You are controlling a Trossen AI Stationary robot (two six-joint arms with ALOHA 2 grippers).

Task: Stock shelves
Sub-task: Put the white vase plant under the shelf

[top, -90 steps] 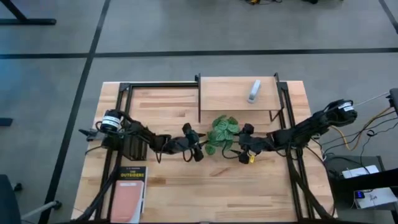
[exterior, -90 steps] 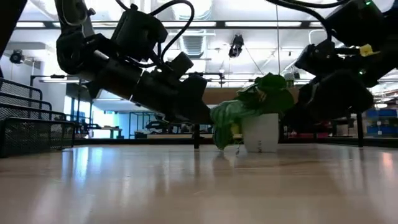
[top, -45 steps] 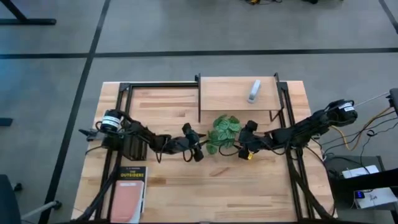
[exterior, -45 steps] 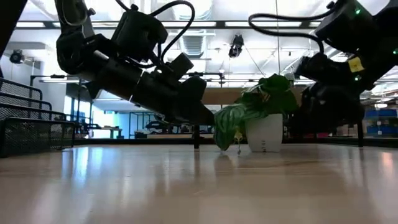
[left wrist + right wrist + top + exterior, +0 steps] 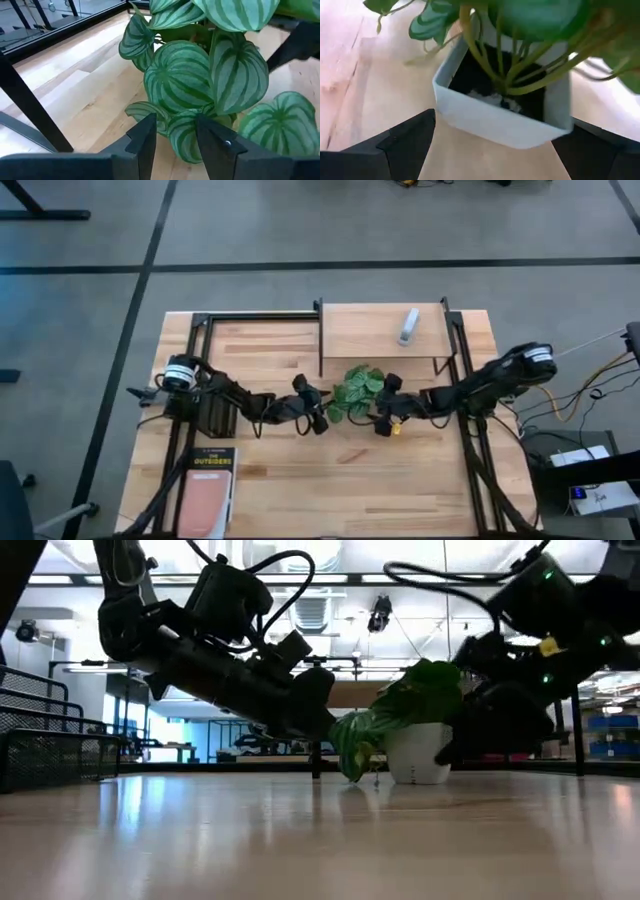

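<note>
The table [image 5: 300,490] is a butcher-block top with black frame rails along its left, right and far sides. The shelf [image 5: 380,330] stands at the far edge, right of centre, a light wood board on thin black legs, with a small grey object [image 5: 408,326] lying on its right part (too small to tell what it is). Both arms reach in toward the table's middle, the left from the left side and the right from the right side. A book [image 5: 207,492] lies flat at the near left corner. The plant [image 5: 355,392] sits on the tabletop just in front of the shelf, between the two grippers, its striped green leaves spilling over a white square pot [image 5: 505,112]. The right gripper [image 5: 381,415] is at the pot's right side, its fingers [image 5: 405,145] spread wide on either side of the pot; the pot stands upright. The left gripper [image 5: 318,417] hangs just left of the leaves, its fingers [image 5: 145,145] slightly parted and gripping nothing.
</note>
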